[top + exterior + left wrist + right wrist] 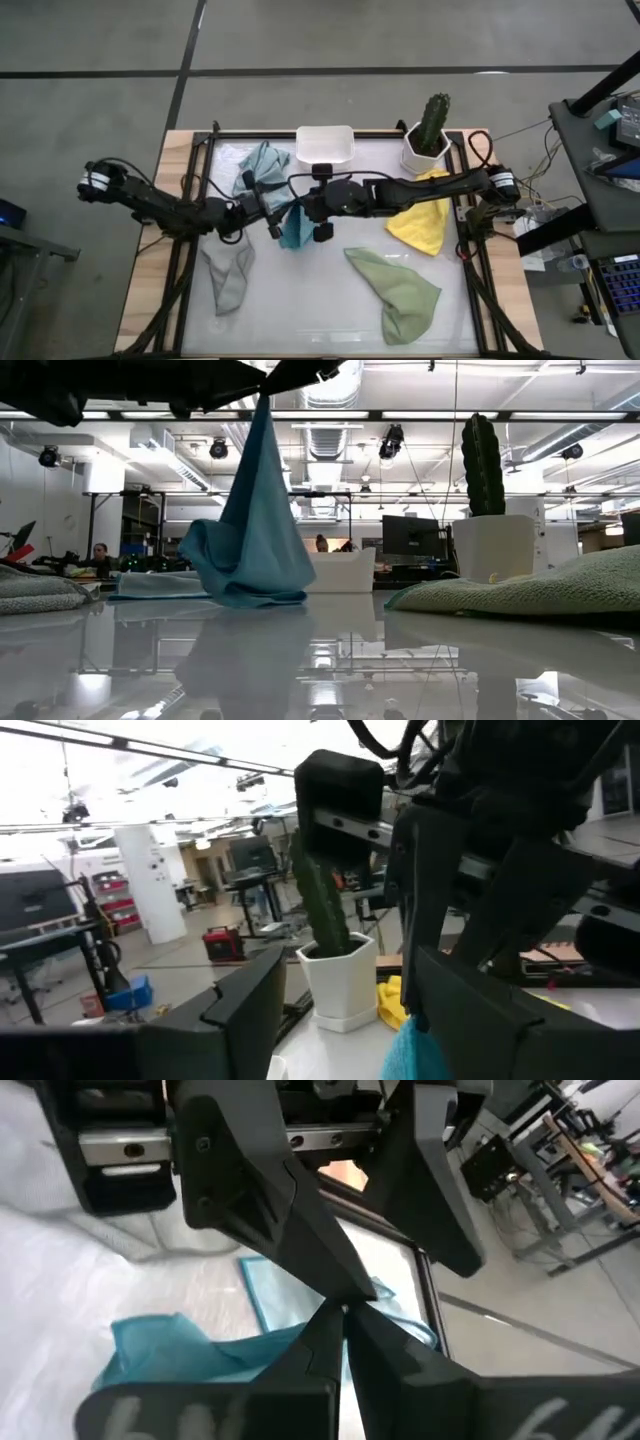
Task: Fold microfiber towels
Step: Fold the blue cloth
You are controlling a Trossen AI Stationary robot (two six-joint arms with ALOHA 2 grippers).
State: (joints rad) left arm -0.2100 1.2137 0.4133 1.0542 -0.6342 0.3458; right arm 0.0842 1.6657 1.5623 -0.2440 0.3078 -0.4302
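Observation:
The bright blue towel (pixel 255 520) hangs in a drawn-up cone from my right gripper (pixel 342 1320), which is shut on its top over the table's middle. My left gripper (pixel 345 965) stands open just to the left of it, its fingers (pixel 250 1200) spread on either side of the right gripper's tip and touching nothing. A pale blue-grey towel (pixel 262 165) lies crumpled at the far left. On the near left lies a grey one (pixel 230 275), on the near right a sage green one (pixel 400 290), and at the right a yellow one (pixel 420 225). My right gripper pinches the bright blue towel's uppermost point (pixel 300 1338) between its two shut fingers. It comes from the table's right, slanting a little downward. The towel hangs below the fingers in folds, and its lower end (pixel 250 595) rests bunched on the table.
A white plastic tub (pixel 325 145) stands at the far edge, in the middle. Right of it stands a potted cactus (pixel 430 130) in a white pot. Black frame rails (pixel 195 200) run along the table's sides. Bare table shows in the near middle, between the grey and green towels.

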